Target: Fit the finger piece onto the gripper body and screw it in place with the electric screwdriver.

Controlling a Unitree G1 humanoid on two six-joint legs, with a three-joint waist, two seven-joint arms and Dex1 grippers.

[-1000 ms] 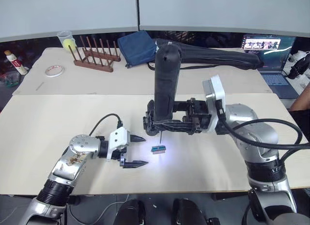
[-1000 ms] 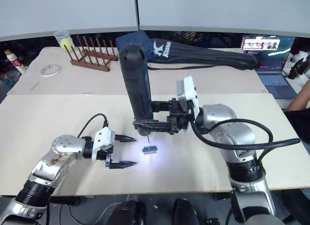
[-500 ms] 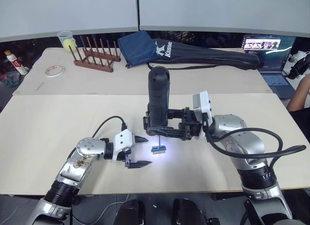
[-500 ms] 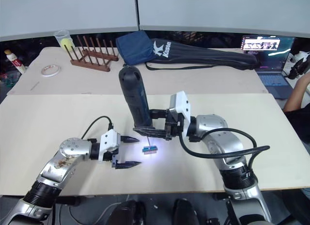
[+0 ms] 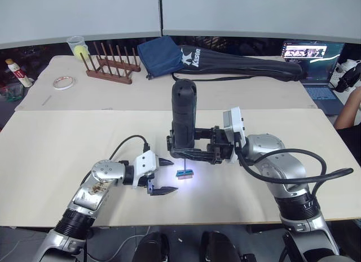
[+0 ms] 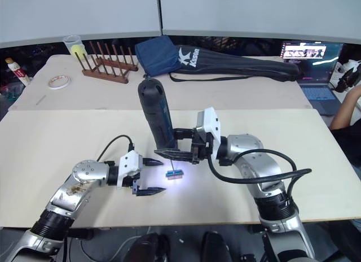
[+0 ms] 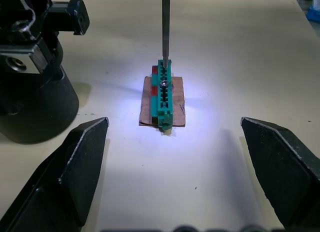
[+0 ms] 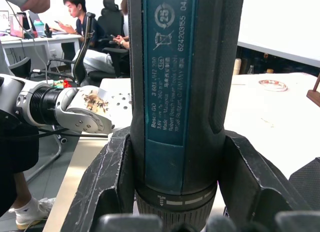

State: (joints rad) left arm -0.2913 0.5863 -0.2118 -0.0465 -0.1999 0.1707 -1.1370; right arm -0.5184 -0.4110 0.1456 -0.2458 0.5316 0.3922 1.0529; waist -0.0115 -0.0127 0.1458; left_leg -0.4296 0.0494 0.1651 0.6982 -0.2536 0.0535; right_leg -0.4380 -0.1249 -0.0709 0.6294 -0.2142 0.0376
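My right gripper (image 5: pixel 194 152) is shut on the electric screwdriver (image 5: pixel 183 118), a thick dark cylinder held nearly upright over the table's middle. Its thin silver bit (image 7: pixel 164 27) points down onto a small green-and-brown block (image 5: pixel 184 173) lit by a white glow. In the right wrist view the black fingers (image 8: pixel 107 182) clamp the handle (image 8: pixel 175 82) on both sides. My left gripper (image 5: pixel 168 176) lies low on the table just left of the block, open, its fingers pointing towards the block (image 7: pixel 164 94) without touching it. The fingers and the gripper body are in view.
A black rounded bulk (image 7: pixel 30 92) sits close beside the block; I cannot tell what it is. On the back table are a wooden rack (image 5: pixel 111 64), a black Kason bag (image 5: pixel 225 61), a tape roll (image 5: pixel 63 82) and a laptop (image 5: pixel 313 59). A person's arm (image 5: pixel 352 107) is at the right edge.
The screwdriver came down a little, still nearly upright, bit still over the block. My left gripper slid a little right towards the block, still open.
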